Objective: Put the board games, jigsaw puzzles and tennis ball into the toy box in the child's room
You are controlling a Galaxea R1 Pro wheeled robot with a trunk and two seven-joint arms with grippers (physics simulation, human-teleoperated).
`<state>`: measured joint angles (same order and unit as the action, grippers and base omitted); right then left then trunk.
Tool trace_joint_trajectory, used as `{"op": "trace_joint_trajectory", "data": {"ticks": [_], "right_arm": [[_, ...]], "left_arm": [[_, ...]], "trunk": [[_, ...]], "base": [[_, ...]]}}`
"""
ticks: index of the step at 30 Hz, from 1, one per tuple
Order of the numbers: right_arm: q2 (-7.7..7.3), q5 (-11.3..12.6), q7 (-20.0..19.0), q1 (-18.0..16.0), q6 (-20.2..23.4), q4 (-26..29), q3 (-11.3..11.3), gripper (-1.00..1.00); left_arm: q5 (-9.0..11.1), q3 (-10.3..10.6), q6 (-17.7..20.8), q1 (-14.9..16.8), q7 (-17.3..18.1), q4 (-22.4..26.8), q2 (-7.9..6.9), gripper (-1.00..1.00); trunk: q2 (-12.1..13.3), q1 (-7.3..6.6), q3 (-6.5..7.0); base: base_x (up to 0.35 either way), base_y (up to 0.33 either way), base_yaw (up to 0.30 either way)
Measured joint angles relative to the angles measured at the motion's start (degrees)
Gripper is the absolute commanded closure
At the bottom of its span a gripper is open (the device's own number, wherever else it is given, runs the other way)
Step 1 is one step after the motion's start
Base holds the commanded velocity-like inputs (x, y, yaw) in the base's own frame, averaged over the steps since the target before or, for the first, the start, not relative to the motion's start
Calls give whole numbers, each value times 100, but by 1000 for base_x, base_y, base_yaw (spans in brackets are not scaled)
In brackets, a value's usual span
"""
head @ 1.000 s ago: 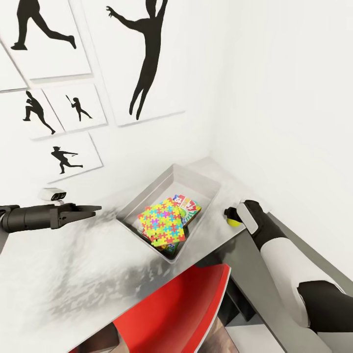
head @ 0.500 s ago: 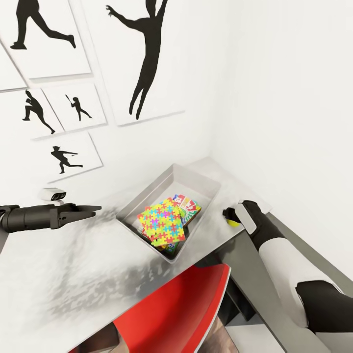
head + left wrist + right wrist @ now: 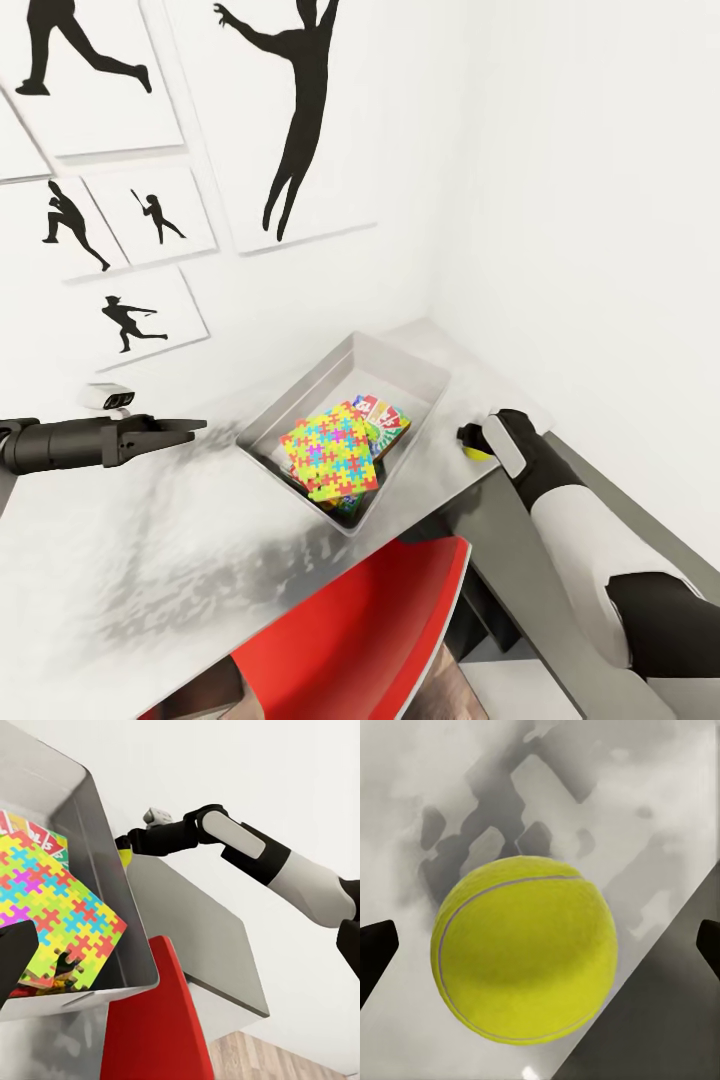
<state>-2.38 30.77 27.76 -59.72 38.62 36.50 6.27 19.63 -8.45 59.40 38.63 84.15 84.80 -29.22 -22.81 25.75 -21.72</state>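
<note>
The tennis ball (image 3: pixel 525 958) sits on the surface (image 3: pixel 150 560) at about 3 o'clock of the toy box (image 3: pixel 395 365), well apart from its rim. The right tool (image 3: pixel 540 945) is spread wide, one finger either side of the ball, neither touching. Judged light, round and fuzzy, it should roll easily; pinch across its widest middle. The left tool (image 3: pixel 190 427) hovers at 9 o'clock; it is open.

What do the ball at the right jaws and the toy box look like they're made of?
Tennis ball: looks like matte yellow-green felt with a pale curved seam line, as a real one would have, though this is a render. Toy box: smooth light grey, thin sloped walls, a soft sheen; plastic or painted metal, the look leaves it open.
</note>
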Motion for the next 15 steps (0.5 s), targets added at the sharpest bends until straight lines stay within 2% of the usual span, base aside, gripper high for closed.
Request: {"op": "trace_joint_trajectory", "data": {"ticks": [5,6,15], "right_arm": [[-8,0,0,0,-1,0,6,-100],[-6,0,0,0,-1,0,7,100],[20,-84,-5,-4,14,-20,2,100]], "left_arm": [[0,0,0,0,0,0,-2,-100],[0,0,0,0,0,0,-1,-100],[1,-1,0,-1,0,0,0,-100]], "trunk": [[0,0,0],[0,0,0],[-2,-1,1]], "base": [[0,0,0],[0,0,0],[0,0,0]]}}
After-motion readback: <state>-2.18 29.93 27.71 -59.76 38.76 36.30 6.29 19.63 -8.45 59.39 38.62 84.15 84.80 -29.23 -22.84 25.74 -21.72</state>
